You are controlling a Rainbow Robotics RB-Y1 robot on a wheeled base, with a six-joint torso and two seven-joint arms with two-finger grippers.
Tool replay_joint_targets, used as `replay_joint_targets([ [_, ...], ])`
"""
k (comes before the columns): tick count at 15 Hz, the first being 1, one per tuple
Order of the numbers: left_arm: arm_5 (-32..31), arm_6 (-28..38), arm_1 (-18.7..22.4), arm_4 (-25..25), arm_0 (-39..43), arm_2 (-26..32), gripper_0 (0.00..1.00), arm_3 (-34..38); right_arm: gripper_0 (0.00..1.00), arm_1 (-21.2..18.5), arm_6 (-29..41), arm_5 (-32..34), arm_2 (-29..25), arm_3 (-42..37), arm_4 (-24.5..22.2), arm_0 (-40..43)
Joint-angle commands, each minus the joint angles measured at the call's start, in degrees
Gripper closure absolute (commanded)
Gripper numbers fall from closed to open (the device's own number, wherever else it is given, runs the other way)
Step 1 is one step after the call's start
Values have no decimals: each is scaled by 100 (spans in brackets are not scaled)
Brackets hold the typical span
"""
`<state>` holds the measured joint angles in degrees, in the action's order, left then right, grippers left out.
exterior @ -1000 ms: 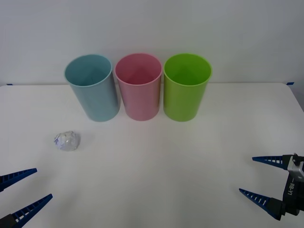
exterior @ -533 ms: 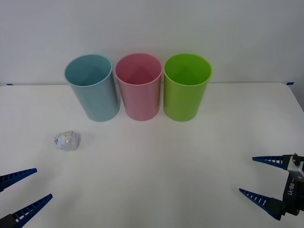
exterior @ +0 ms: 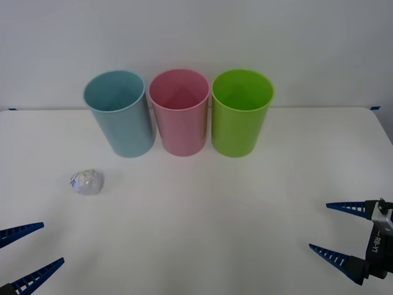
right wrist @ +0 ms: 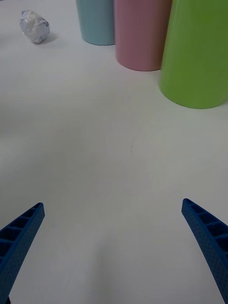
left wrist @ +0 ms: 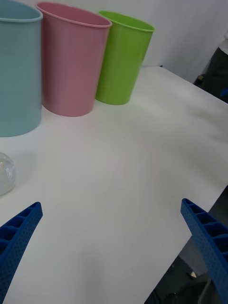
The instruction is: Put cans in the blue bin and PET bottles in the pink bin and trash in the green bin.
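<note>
Inspector: Fingers?
Clerk: Left gripper [exterior: 27,255] at seven o'clock, spread, empty; right gripper [exterior: 334,228] at four, likewise.
Inspector: Article?
Clerk: The trash [exterior: 86,182] lies on the table [exterior: 202,209] at nine, before the blue bin [exterior: 120,114]. Likely light, crushable; pinch across its middle.

Upright blue bin [exterior: 119,114], pink bin [exterior: 179,112], green bin [exterior: 241,112] in a row; crumpled trash [exterior: 85,182] before the blue.

Three bins in a row at table [exterior: 245,203] rear, blue bin [exterior: 120,114] left, pink bin [exterior: 179,112] mid, green bin [exterior: 241,112] right, trash [exterior: 86,182] in front of blue bin, slightly left, apart from it
</note>
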<state>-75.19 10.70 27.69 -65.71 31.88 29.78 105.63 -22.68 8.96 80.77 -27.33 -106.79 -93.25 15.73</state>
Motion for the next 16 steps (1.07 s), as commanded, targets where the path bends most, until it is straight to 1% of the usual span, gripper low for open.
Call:
replay_joint_targets([
  [1,84,11,17,14,55,-34,0,63,0,0,0,0,0,0,0,0],
  [2,171,90,26,6,64,-69,0,98,0,0,0,0,0,0,0,0],
  [4,637,213,149,6,134,-236,0,195,0,0,0,0,0,0,0,0],
  [5,1129,442,377,32,231,-456,0,274,0,0,0,0,0,0,0,0],
  [7,1762,767,685,76,284,-728,0,327,0,0,0,0,0,0,0,0],
  [9,2597,1128,1045,67,301,-1080,0,432,0,0,0,0,0,0,0,0],
  [11,3511,1602,1511,6,345,-1440,0,591,0,0,0,0,0,0,0,0],
  [12,3836,1795,1705,6,345,-1590,0,634,0,0,0,0,0,0,0,0],
  [14,4733,2165,2294,-21,398,-1950,0,722,0,0,0,0,0,0,0,0],
  [15,5199,2253,2627,6,363,-2222,0,758,0,0,0,0,0,0,0,0],
  [16,5533,2340,2891,50,354,-2433,0,845,0,0,0,0,0,0,0,0],
])
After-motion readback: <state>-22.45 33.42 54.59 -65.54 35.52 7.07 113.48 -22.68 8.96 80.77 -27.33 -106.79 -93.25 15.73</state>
